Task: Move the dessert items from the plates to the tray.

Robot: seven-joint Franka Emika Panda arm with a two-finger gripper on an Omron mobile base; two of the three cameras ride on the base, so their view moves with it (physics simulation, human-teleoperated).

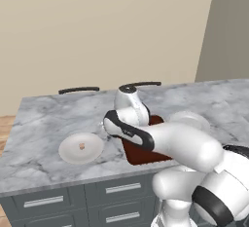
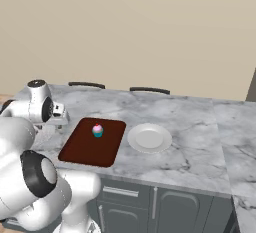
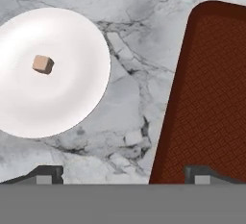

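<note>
Marble tabletop (image 3: 129, 103) lies closest under the hand (image 3: 123, 172), whose two dark fingertips (image 3: 48, 174) stand wide apart at the bottom of the hand view, released and grasping nothing, one over bare stone and the other over the tray's near edge. Between them the stone shows grey veining. To one side of that gap sits a round pale plate (image 3: 72, 98) with a small tan-pink morsel (image 3: 43, 64) resting near its middle; to the other side the dark reddish-brown tray (image 3: 211, 98) runs along the frame, its rounded corner visible and apart from the plate. From the right base view, the tray (image 2: 80, 149) carries the cupcake (image 2: 98, 130) with teal wrapper and pink frosting, upright toward its far end. Just beside the tray on its right lies a second pale plate (image 2: 150, 138) with nothing on it. In the left base view the plate with the morsel (image 1: 81, 147) sits left of the tray (image 1: 141, 155), and the white arm (image 1: 165, 141) reaches over the tray's near part. Beneath the tabletop's front edge run grey drawers (image 1: 44, 201) with pale bar handles, and two dark chair backs (image 1: 79, 89) rise behind the far edge against a beige wall (image 1: 97, 26).
</note>
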